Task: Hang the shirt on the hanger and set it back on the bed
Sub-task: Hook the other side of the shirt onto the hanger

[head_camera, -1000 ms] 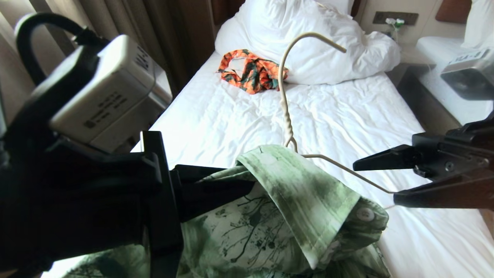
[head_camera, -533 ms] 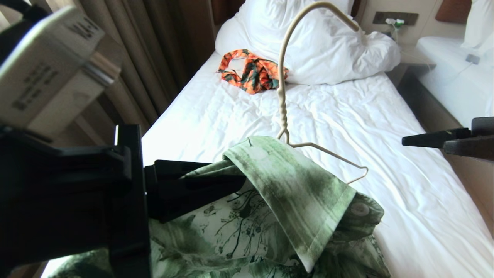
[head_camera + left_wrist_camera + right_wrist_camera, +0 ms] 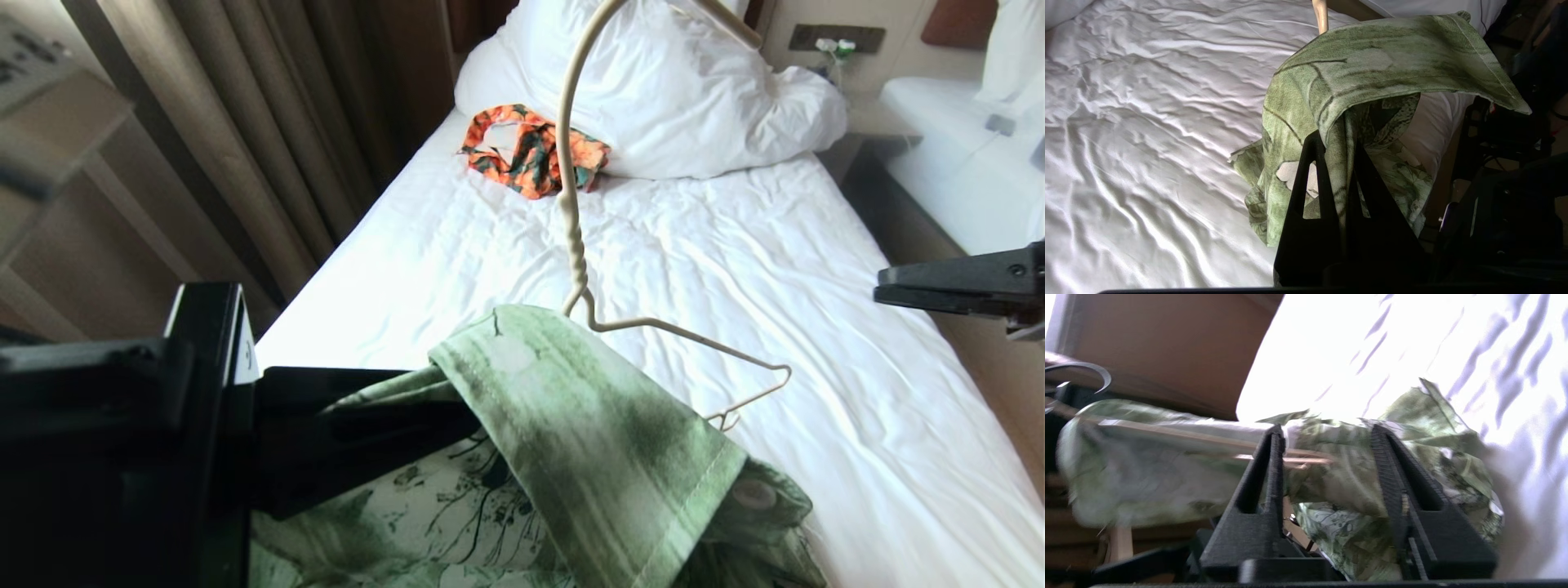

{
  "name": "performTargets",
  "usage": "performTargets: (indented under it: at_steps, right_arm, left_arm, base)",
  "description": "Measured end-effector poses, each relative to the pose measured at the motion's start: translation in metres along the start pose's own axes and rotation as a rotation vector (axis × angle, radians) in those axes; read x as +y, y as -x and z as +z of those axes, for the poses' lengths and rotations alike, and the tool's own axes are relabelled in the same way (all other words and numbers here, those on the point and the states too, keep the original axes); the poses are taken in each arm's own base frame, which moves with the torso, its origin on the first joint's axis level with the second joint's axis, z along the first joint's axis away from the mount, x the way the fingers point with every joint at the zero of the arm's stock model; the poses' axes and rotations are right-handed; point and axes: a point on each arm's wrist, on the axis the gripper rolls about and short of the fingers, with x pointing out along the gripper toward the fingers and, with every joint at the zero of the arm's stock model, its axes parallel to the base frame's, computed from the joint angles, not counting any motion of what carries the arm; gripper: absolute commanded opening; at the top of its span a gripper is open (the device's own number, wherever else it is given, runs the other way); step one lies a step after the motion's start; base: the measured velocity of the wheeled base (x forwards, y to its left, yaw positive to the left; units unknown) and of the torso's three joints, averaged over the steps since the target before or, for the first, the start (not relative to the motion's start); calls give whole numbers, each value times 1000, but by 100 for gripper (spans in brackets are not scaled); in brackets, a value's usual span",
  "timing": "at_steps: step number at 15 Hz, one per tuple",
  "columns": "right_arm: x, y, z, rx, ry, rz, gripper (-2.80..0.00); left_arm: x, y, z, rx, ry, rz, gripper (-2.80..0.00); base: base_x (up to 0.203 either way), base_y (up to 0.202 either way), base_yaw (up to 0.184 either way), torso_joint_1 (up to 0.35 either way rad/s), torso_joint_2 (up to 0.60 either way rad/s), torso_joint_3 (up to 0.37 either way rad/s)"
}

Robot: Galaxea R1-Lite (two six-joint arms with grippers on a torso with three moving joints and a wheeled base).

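The green flower-print shirt [image 3: 571, 457] hangs bunched over the left half of the cream wire hanger [image 3: 576, 253], above the near end of the bed [image 3: 735, 245]. The hanger's hook runs past the top of the head view. Its right shoulder wire [image 3: 694, 333] sticks out bare. My left gripper [image 3: 457, 408] comes in from the lower left. It is shut on a fold of the shirt [image 3: 1372, 61], pinched between its fingers [image 3: 1308, 171]. My right gripper [image 3: 880, 292] is at the right edge, clear of the hanger, open and empty [image 3: 1327, 433].
An orange-and-dark-green garment [image 3: 535, 159] lies near the heaped white duvet [image 3: 669, 106] at the head of the bed. Brown curtains [image 3: 269, 122] hang along the left side. A second white bed [image 3: 955, 188] stands to the right across a narrow gap.
My right gripper has moved away from the hanger's right shoulder end, drawn back to the right, and its jaws have narrowed. The left arm has shifted left, and the hanger's hook has risen.
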Motion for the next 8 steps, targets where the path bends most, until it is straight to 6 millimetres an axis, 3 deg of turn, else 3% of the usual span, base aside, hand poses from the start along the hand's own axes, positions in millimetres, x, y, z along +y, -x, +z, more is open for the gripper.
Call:
performTargets:
  at_steps: [4,8]
  right_arm:
    - [-5,-27,-8,72,-35,-45,-280]
    - [0,-48,-13,115,-23,-79,-280]
  left_arm:
    - [-5,4,-5,5,20,-24,-280]
    - [-13,3,-26,66,34,-55,-280]
  base:
    - [0,0,0,0,0,0]
    - [0,0,0,0,0,0]
